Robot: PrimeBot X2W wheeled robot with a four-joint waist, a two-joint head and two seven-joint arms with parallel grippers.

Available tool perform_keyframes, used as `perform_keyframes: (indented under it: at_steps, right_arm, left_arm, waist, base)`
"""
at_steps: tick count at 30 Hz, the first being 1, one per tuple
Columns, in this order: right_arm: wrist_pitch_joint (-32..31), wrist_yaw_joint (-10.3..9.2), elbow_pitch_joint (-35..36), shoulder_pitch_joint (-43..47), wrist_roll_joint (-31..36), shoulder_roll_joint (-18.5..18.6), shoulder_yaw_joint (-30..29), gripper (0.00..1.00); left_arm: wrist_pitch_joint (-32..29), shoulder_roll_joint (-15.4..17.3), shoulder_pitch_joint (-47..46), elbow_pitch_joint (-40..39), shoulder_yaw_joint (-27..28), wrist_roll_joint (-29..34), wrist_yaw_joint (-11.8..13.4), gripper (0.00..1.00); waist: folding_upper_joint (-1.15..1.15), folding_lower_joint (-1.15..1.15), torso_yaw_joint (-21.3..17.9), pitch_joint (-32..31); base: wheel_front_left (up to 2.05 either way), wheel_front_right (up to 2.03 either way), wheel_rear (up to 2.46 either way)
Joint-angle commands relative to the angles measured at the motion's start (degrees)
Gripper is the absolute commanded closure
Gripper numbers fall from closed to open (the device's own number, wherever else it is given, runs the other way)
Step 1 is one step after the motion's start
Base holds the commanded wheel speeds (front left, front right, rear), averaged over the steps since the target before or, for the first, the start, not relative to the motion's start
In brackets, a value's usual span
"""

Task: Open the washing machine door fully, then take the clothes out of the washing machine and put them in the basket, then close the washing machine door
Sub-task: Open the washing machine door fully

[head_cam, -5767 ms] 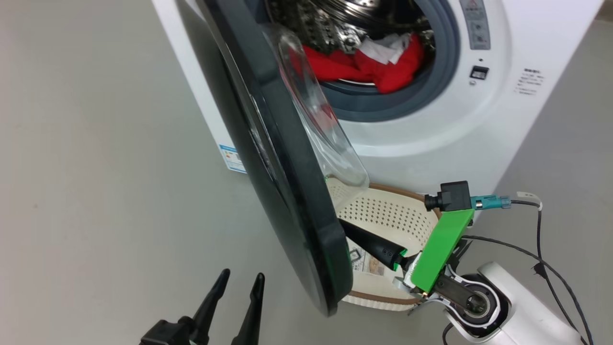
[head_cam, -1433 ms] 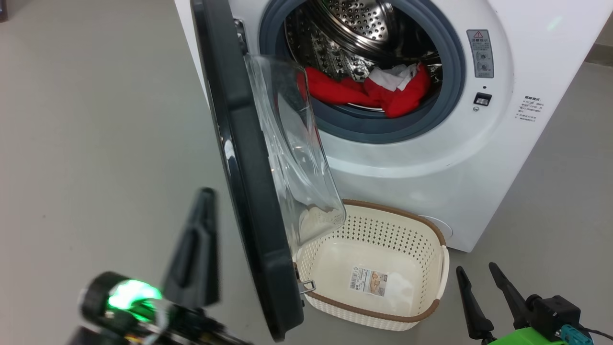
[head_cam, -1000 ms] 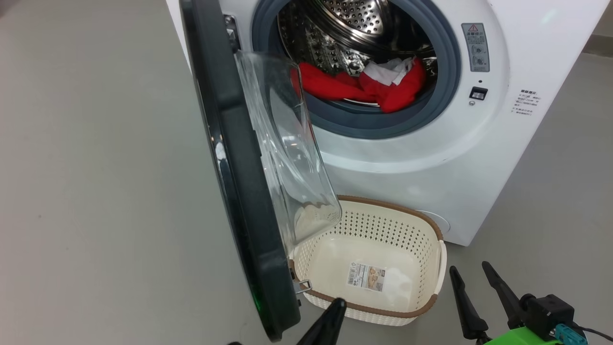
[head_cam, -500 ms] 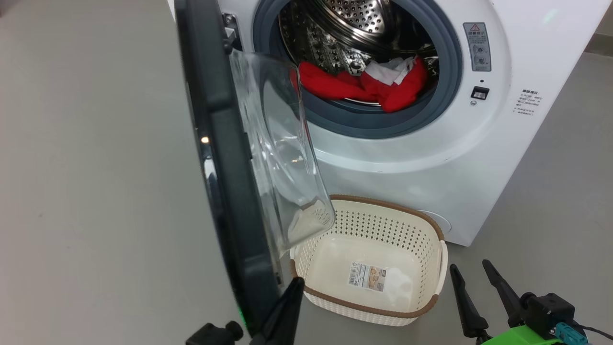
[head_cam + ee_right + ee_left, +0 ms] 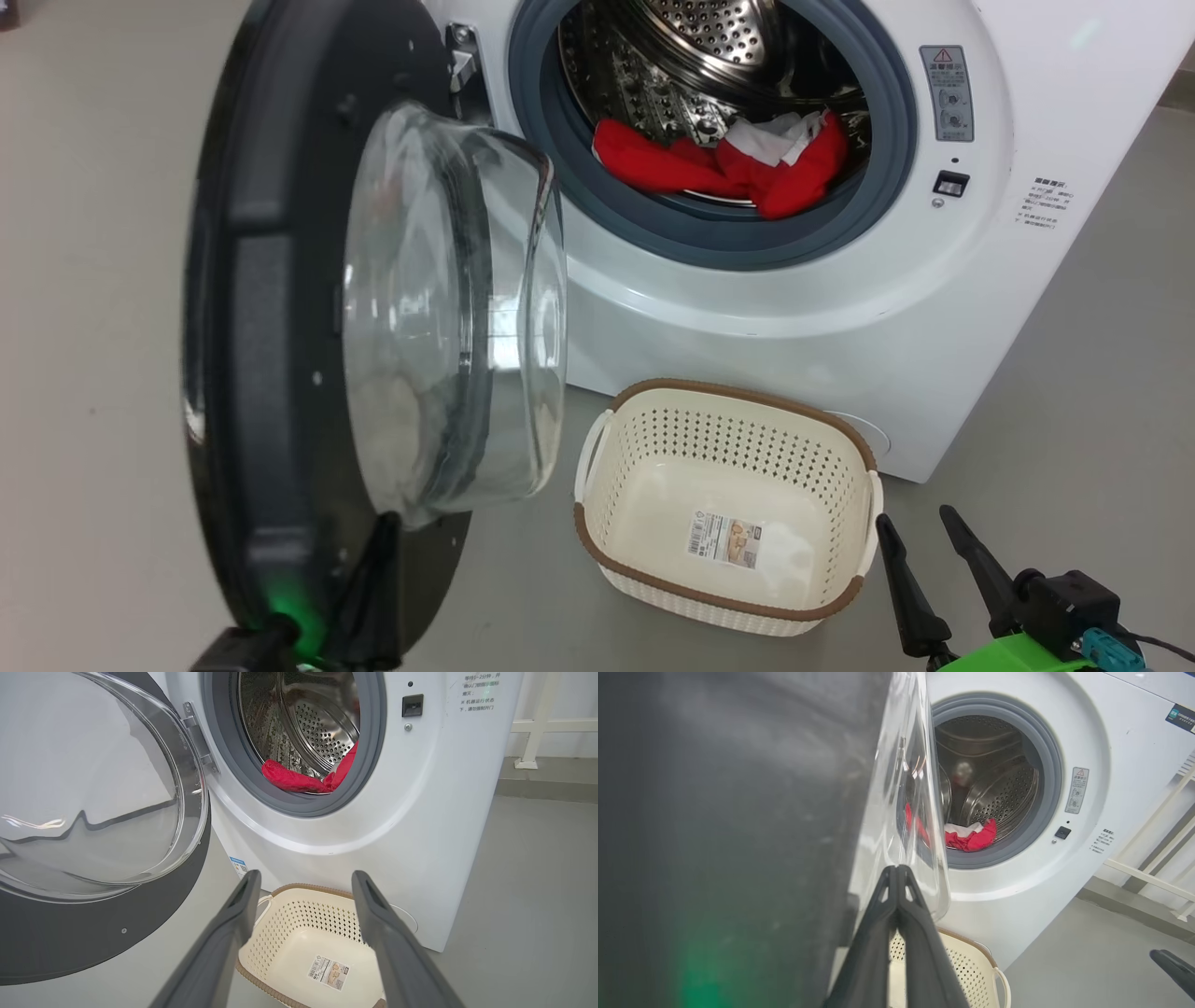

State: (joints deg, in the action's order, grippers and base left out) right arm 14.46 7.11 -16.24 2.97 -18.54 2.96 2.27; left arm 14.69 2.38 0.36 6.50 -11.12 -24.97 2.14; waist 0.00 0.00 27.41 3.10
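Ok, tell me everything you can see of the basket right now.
The basket is a cream perforated plastic tub, rounded rectangle, with a brown woven-look rim and side handles. It sits upright on the grey floor close before the washing machine, below its opening. It is empty but for a paper label on its bottom. Nothing grips it.

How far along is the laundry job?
Done: the washing machine door stands wide open. In hand: the shut left gripper is at its lower rim, the right gripper open beside the basket. Left: the clothes lie in the drum, the basket holds only a label, the door needs closing.
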Motion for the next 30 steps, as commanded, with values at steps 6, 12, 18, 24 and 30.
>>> perform_keyframes:
  at_steps: [6, 12, 18, 24, 30]
  right_arm:
    - [0.53, 0.37, 1.77, -1.8, -0.19, 0.04, 1.15, 0.0]
    - [0.53, 0.37, 1.83, -1.88, -0.05, 0.08, 1.44, 0.0]
    - [0.53, 0.37, 1.86, -2.35, 0.02, 0.62, 1.51, 0.0]
    - [0.53, 0.37, 1.9, -2.86, 0.05, 1.05, 1.55, 0.0]
    - [0.53, 0.37, 1.66, -3.67, -0.12, 1.65, 2.05, 0.0]
  left_arm:
    - [0.31, 0.5, -1.79, -0.24, 10.92, 2.18, -0.02, 1.0]
    - [0.31, 0.5, -4.16, 1.65, 18.06, 3.77, -1.13, 1.0]
    - [0.31, 0.5, -7.91, 4.4, 25.49, 3.63, -2.22, 1.0]
    - [0.31, 0.5, -13.05, 8.97, 33.15, 3.29, -4.12, 1.0]
    - [0.31, 0.5, -18.07, 13.35, 39.33, 5.87, -5.78, 1.0]
  waist:
    - [0.0, 0.0, -0.1, 0.45]
    - [0.0, 0.0, -0.64, 0.71]
    - [0.0, 0.0, -1.05, 1.69]
    - [0.0, 0.0, -1.49, 2.66]
    - [0.0, 0.0, -2.33, 4.01]
  base:
    - [0.0, 0.0, 0.0]
    - [0.0, 0.0, 0.0]
    - [0.0, 0.0, 0.0]
    - [0.0, 0.0, 0.0]
    - [0.0, 0.0, 0.0]
